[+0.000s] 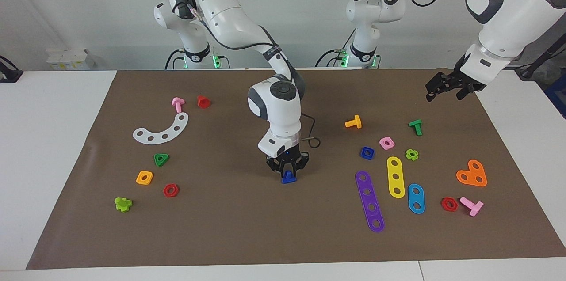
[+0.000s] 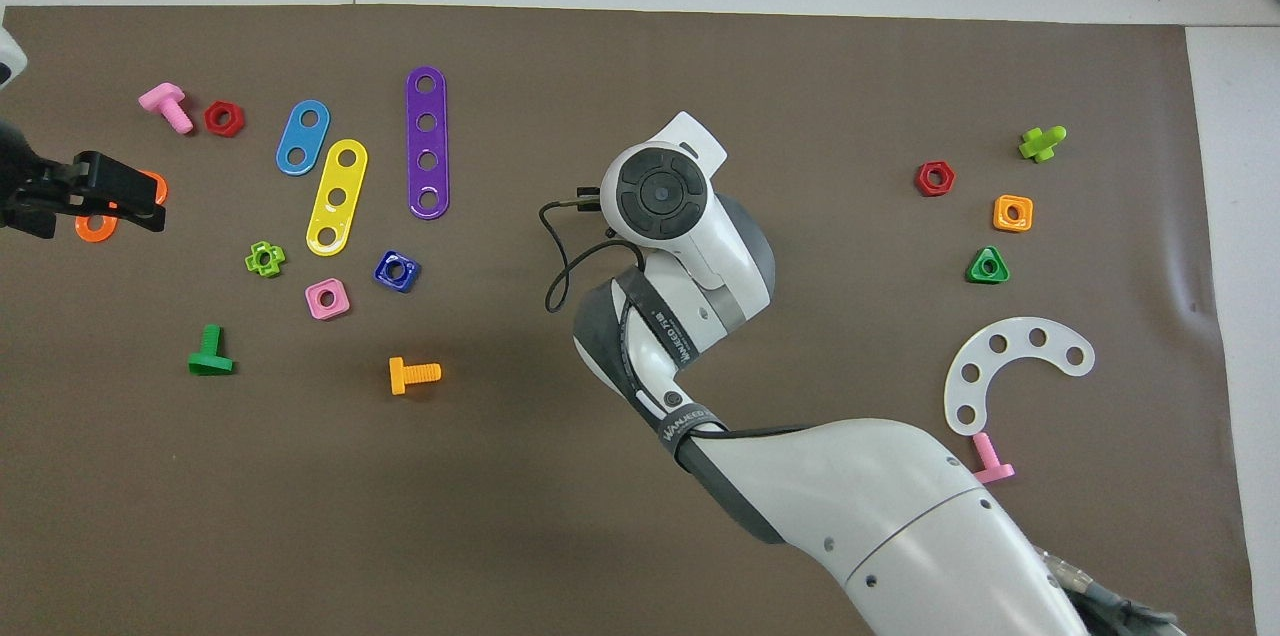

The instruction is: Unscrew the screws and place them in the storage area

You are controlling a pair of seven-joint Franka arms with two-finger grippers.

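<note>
Right gripper lowered at the middle of the brown paper mat, fingers drawn narrow around the dark-blue screw, whose flat head rests on the mat; in the overhead view the arm's wrist hides both gripper and screw. Left gripper raised in the air, jaws spread wide and holding nothing, over the mat near the middle of the left arm's end; in the overhead view it overlaps the orange heart-shaped plate.

The storage area, toward the right arm's end of the mat, carries the white curved strip, a pink bolt just beside one tip of the strip, a red piece, a green triangular nut, an orange square nut, a red hexagonal nut and a lime-green piece. The screw lies well apart from this area.

Toward the left arm's end lie the purple strip, yellow strip, blue strip, dark-blue square nut, an orange bolt and a green bolt
</note>
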